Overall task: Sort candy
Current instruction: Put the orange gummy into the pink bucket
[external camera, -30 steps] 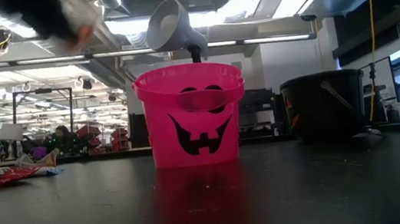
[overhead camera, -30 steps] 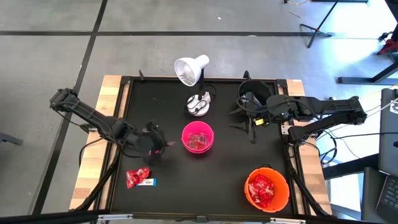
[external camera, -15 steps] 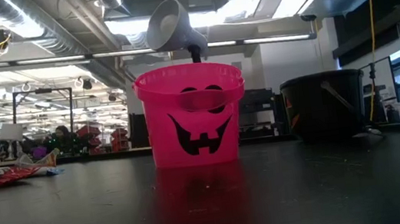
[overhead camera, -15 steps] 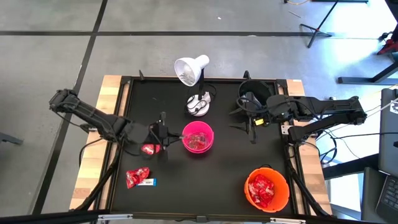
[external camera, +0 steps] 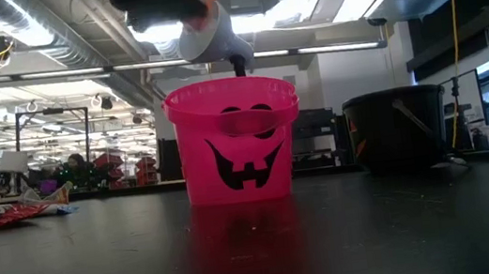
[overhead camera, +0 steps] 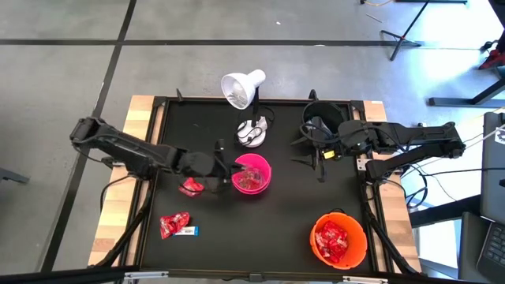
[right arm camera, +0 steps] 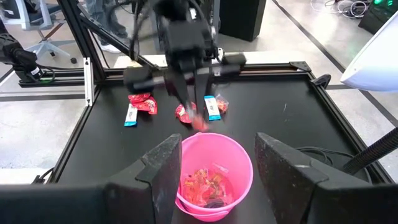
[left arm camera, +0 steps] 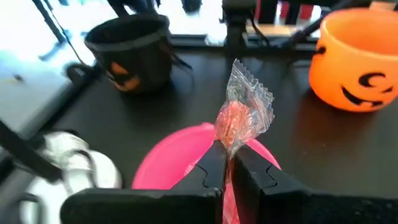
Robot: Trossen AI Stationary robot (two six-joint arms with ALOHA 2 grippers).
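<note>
The left arm stretches across the table toward the pink bucket (overhead camera: 251,174), its left gripper (left arm camera: 227,163) pinched tight on a red candy (left arm camera: 244,115) in clear crinkled wrap — held at the bucket's near rim, wrapper standing upright above the fingertips. The right gripper (right arm camera: 211,163) waits by the black bucket (overhead camera: 322,117), fingers apart — empty.

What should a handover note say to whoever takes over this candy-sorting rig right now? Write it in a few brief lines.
Left gripper: shut on a clear-wrapped red candy, held at the near rim of the pink bucket.
Right gripper: open, holding nothing, waiting by the black bucket.
Done: candies already lie in the pink bucket and the orange bucket.
Left: drop the held candy; then sort the loose candies on the table, red packets and white-and-blue bars.
</note>
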